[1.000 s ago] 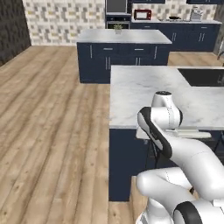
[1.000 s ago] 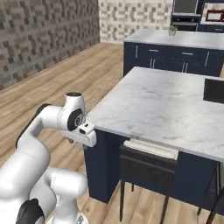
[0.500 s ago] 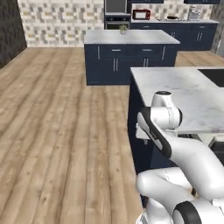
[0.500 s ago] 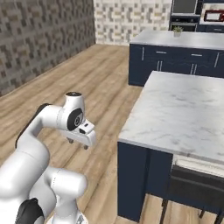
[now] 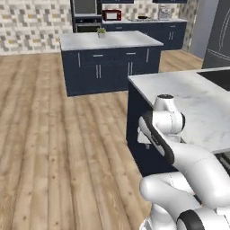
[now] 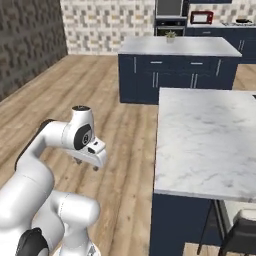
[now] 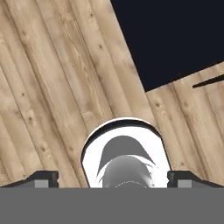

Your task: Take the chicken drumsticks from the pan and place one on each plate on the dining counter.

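The gripper (image 6: 86, 163) hangs at the left centre of the right base view, tucked under the arm's wrist and pointing down at the wood floor (image 6: 115, 150); in the hand view its two dark fingertips (image 7: 41, 178) sit at the lower left and lower right corners, spread wide with nothing between them; the same view looks straight down at floor planks and, in its upper right, a dark navy cabinet side (image 7: 175, 39).

The dining counter (image 6: 205, 135), white marble with grey veins over navy cabinets, fills the right half of the right base view and the right centre of the left base view (image 5: 188, 96); the stretch of its top that shows is bare marble but for a black rectangle at the far right; a dark stool (image 6: 245, 235) stands at the lower right corner of the right base view.

Beyond it a second navy island (image 5: 108, 40) with a small potted plant (image 5: 101, 32) sits at upper centre; on the far wall counter a red microwave (image 5: 112, 15) and a dark oven (image 5: 85, 6) show at the top; no lettering on any of them is readable.
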### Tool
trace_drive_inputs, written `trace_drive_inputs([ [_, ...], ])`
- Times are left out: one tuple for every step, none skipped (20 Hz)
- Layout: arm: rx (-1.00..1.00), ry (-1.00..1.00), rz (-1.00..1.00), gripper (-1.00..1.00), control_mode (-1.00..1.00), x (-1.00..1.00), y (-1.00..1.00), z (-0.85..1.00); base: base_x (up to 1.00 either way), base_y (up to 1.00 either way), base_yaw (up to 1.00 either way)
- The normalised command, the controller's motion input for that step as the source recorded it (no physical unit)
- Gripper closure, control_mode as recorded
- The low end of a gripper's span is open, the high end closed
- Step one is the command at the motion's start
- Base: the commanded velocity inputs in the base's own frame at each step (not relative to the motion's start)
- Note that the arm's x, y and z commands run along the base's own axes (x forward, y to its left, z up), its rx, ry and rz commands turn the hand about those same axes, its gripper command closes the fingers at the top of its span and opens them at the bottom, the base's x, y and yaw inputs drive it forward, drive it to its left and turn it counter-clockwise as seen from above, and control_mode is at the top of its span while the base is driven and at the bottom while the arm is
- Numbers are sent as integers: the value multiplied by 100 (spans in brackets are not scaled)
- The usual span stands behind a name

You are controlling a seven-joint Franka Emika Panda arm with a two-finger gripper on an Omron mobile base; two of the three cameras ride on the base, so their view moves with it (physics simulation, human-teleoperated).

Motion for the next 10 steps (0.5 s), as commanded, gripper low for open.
trace_drive_inputs([
  [0, 0, 0, -100, 100, 0, 0, 0, 90, 71, -34],
  [0, 0, 0, -100, 100, 0, 0, 0, 89, 75, -31],
  [0, 0, 0, -100, 100, 0, 0, 0, 86, 78, -28],
  [0, 0, 0, -100, 100, 0, 0, 0, 85, 81, -25],
  [0, 0, 0, -100, 100, 0, 0, 0, 84, 84, -22],
  [0, 0, 0, -100, 100, 0, 0, 0, 84, 85, -22],
  [0, 0, 0, -100, 100, 0, 0, 0, 84, 85, -20],
  [0, 0, 0, -100, 100, 0, 0, 0, 85, 87, -18],
  [0, 0, 0, -100, 100, 0, 0, 0, 86, 87, -17],
  [0, 0, 0, -100, 100, 0, 0, 0, 89, 84, -19],
])
